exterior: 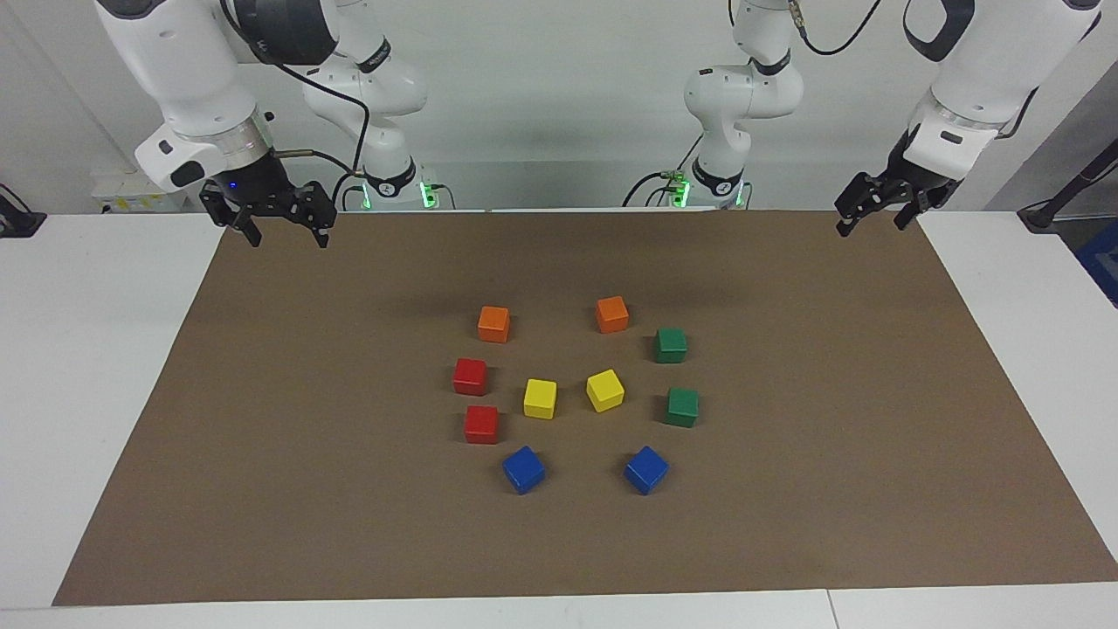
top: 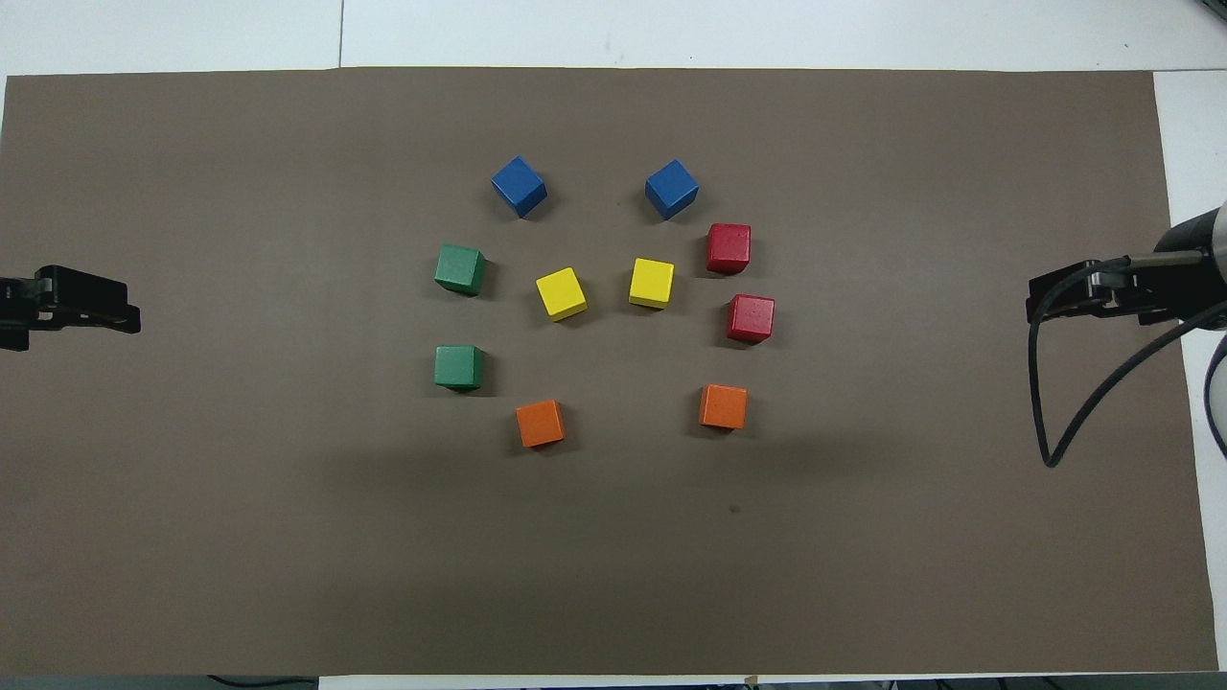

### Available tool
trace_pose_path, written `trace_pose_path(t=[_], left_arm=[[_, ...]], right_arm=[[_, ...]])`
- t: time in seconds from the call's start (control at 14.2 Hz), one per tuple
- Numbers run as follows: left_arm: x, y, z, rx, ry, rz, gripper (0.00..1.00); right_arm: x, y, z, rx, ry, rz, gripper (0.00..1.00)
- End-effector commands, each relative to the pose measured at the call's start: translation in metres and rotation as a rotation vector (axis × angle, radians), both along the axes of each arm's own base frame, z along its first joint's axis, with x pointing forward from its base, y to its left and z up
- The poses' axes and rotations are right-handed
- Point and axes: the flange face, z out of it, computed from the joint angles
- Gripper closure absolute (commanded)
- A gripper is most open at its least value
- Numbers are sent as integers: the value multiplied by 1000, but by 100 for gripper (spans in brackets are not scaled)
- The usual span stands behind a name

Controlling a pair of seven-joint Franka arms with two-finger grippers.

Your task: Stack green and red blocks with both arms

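Two dark green blocks (exterior: 670, 344) (exterior: 682, 406) sit on the brown mat toward the left arm's end; they also show in the overhead view (top: 458, 367) (top: 460, 269). Two red blocks (exterior: 470, 376) (exterior: 481, 424) sit toward the right arm's end, also in the overhead view (top: 751, 318) (top: 729, 247). All four lie singly and apart. My left gripper (exterior: 872, 227) (top: 86, 302) hangs open and empty over the mat's edge at its own end. My right gripper (exterior: 289, 238) (top: 1078, 292) hangs open and empty over the mat's edge at its end. Both arms wait.
Two orange cubes (exterior: 493, 323) (exterior: 612, 314) lie nearest the robots. Two yellow cubes (exterior: 540, 397) (exterior: 604, 390) lie in the middle of the ring. Two blue cubes (exterior: 523, 469) (exterior: 645, 469) lie farthest. The brown mat (exterior: 262, 437) covers a white table.
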Motion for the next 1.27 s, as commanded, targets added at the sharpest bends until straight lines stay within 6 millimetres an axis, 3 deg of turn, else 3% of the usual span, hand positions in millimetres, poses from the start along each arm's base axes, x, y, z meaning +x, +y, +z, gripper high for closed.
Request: trace_pose_path(t=[0.0,0.42,0.49,0.63,0.77,0.99,1.13,1.2], left_arm=[[-8,-1,2,-14,-12,0,0],[-8,3,1,-14,-8,-5,0],[-8,3,1,-14,-7,-12,0],[-9,0,-1,-18,-7,-81,0],[-9,-7,-5,-21,-21,-94,0],[-16,-72,-42,-63,-47,-123,0],[-20,-120,-74,-67,-63,-114,0],[-22,-133,-89,-68,-68,-117,0]], right_arm=[[-6,-3,4,24,-3,10,0],[-8,2,-1,30,2,5,0],[-11,15,-7,54,-7,-13,0],[-6,85,-28,68,-72,-60,0],[5,132,-55,70,-82,-97,0],[25,175,-108,55,-77,-94,0],[37,179,-135,53,-76,-105,0],[42,180,-149,45,-67,-107,0]])
